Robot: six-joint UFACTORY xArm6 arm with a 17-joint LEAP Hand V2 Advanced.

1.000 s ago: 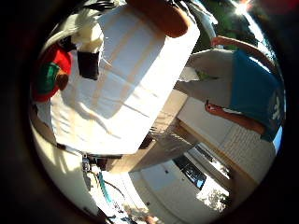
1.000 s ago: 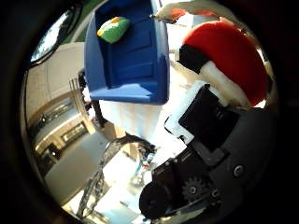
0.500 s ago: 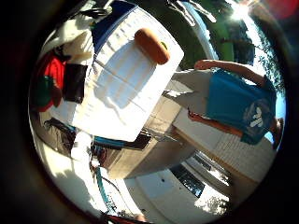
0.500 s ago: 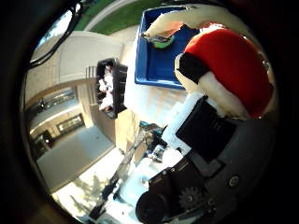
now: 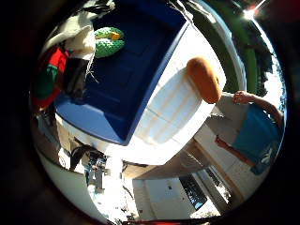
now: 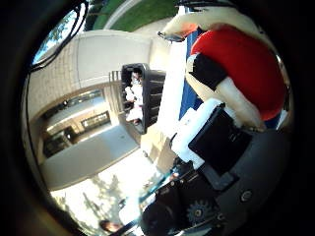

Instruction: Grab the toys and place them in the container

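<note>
We are seeing the hand wrapping its white and black fingers around a red and green plush toy, holding it close against the palm. In the little finger side view the same toy is sitting at the edge, just over the blue container. We are taking that container as landmark: it is an open blue bin resting on a white surface. Inside the container, near its far corner, a green plush toy with a yellow patch is lying on the bottom. Outside the container, beside its long wall, an orange oblong toy is lying on the surface near the surface's edge, apart from the container wall. Beyond the surface, on the side away from the container, a person in a blue shirt is standing, one hand near the surface corner, not touching any toy. Past the container, in the thumb side view, a dark crate is standing on pavement.
</note>
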